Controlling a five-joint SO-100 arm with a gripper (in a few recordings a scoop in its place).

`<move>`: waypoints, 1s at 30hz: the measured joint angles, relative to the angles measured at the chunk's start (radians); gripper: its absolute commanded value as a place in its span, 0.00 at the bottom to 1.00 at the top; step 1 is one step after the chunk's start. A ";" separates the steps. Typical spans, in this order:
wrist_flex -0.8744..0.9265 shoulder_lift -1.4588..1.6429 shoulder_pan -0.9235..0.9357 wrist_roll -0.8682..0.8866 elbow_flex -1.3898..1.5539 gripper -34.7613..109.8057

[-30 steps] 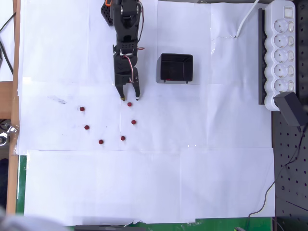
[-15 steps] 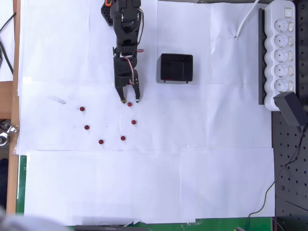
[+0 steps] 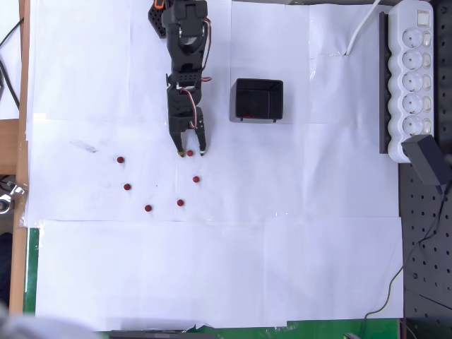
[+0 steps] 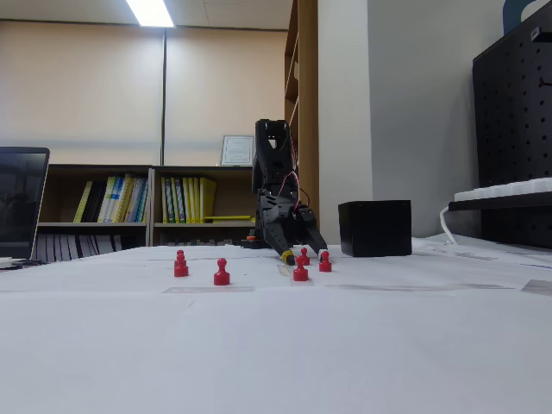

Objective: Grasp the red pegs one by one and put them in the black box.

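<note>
Several tiny red pegs lie on the white paper. In the overhead view one peg [image 3: 190, 152] sits between the fingertips of my black gripper [image 3: 191, 151], which is open and straddles it. The others lie below and to the left: [image 3: 195, 179], [image 3: 180, 203], [image 3: 147, 208], [image 3: 127, 187], [image 3: 120, 159]. The black box [image 3: 258, 99] stands to the right of my arm, open side up. In the fixed view my gripper [image 4: 303, 251] reaches down to the table around a peg [image 4: 303, 256], and the black box [image 4: 374, 228] stands to its right.
A white power strip [image 3: 413, 78] and a black pegboard [image 3: 426, 240] line the right edge in the overhead view. A wooden edge [image 3: 23, 63] runs down the left. In the fixed view a laptop [image 4: 21, 203] stands at the far left.
My gripper has moved down the overhead picture toward the nearest peg. Its fingertips, which were short of the peg, now stand on either side of it. The other pegs and the box have not moved.
</note>
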 measured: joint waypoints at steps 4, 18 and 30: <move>0.000 0.000 0.000 0.000 0.000 0.30; 0.003 0.000 0.005 -0.020 0.000 0.24; 1.141 -0.296 -0.104 -0.255 0.558 0.24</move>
